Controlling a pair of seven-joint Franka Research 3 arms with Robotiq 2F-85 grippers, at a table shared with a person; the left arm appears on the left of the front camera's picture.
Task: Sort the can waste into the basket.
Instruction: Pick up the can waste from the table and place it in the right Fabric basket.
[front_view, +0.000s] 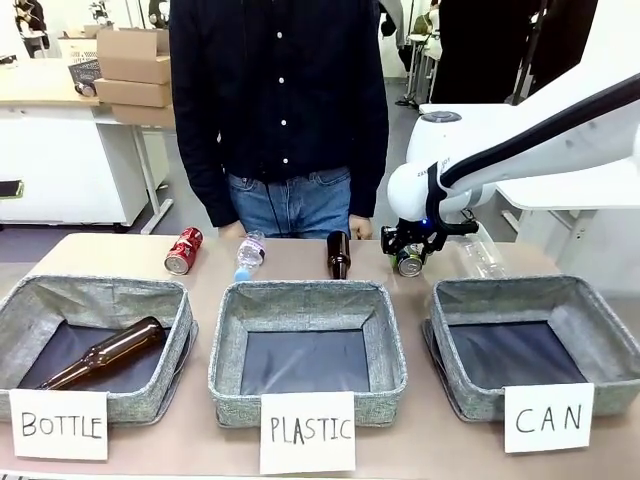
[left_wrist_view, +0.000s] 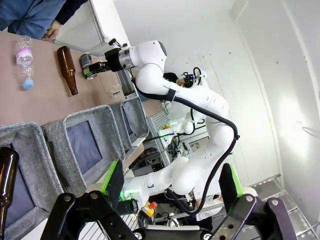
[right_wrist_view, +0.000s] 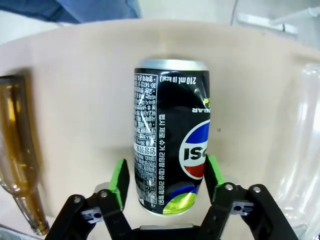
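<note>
We count 2 metal cans: dented red can (front_view: 184, 250) on beige table (front_view: 110, 258), black can (right_wrist_view: 170, 135) between pads of right gripper (right_wrist_view: 166, 174), grip unclear.

I'm running this from afar in a robotics lab: a white robot arm (left_wrist_view: 150, 55) trailing cables, cardboard boxes (front_view: 130, 65) on a desk (front_view: 60, 150), and handwritten cards (front_view: 307, 430) on the counter (front_view: 120, 255).

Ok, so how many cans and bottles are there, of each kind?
Cans: 2, the red can and the black can
Brown bottles: 2, the left brown bottle and the middle brown bottle
Clear plastic bottles: 2, the blue-capped bottle and the far-right clear bottle
Total: 6
</note>
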